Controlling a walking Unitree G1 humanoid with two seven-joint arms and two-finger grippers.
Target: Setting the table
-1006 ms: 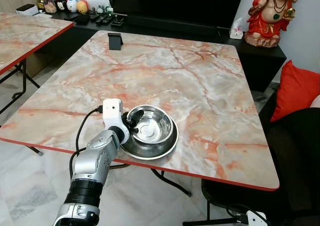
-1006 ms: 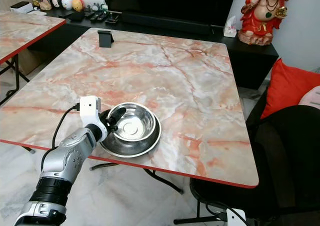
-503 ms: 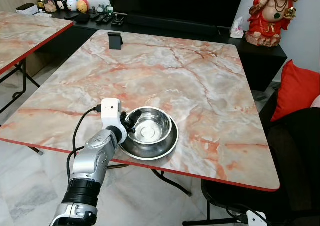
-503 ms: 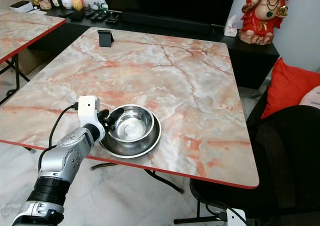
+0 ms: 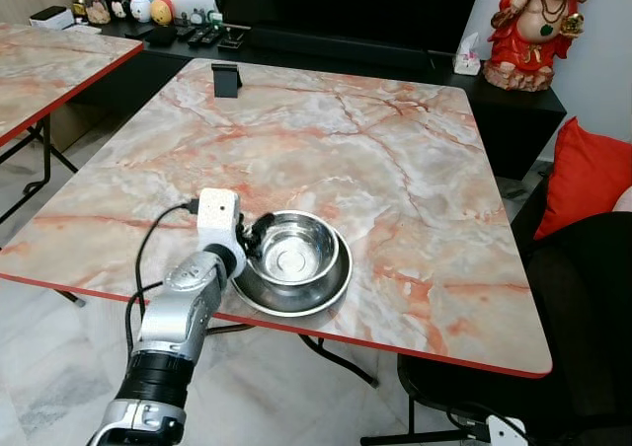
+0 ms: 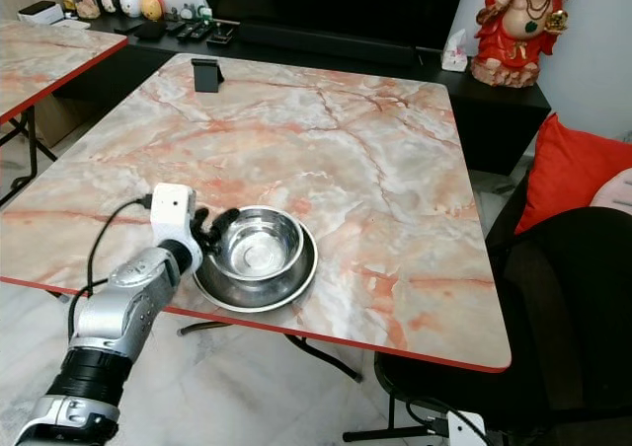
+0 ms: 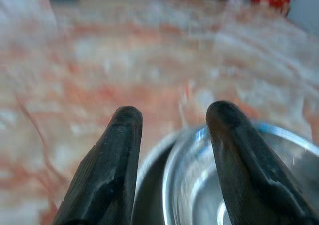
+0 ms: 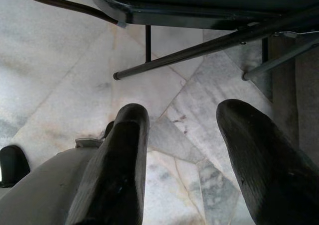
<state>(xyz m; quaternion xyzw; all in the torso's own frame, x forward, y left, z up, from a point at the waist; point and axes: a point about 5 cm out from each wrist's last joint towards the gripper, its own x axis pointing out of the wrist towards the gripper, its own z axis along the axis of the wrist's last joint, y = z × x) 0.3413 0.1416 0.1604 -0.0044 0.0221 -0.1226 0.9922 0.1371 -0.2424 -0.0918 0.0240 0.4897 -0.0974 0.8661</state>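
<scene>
A small steel bowl [image 5: 293, 253] sits inside a wider steel dish [image 5: 318, 290] near the front edge of the marble table [image 5: 395, 170]. My left gripper [image 5: 253, 237] is at the bowl's left rim. In the left wrist view, the left gripper [image 7: 172, 120] is open. One finger is over the bowl's inside, the other over the dish outside the rim, and neither presses on the rim. My right gripper [image 8: 184, 118] hangs open above the tiled floor, next to black chair legs.
A black phone stand [image 5: 227, 79] is at the table's far left corner. A second marble table [image 5: 39, 61] is to the left. To the right are a black chair [image 5: 563, 298] and a red cushion [image 5: 588, 175]. A red statue [image 5: 538, 27] stands on the dark console behind.
My left arm has shifted slightly to the left, with the wrist still at the bowl's left rim. The bowl and dish stay about where they were.
</scene>
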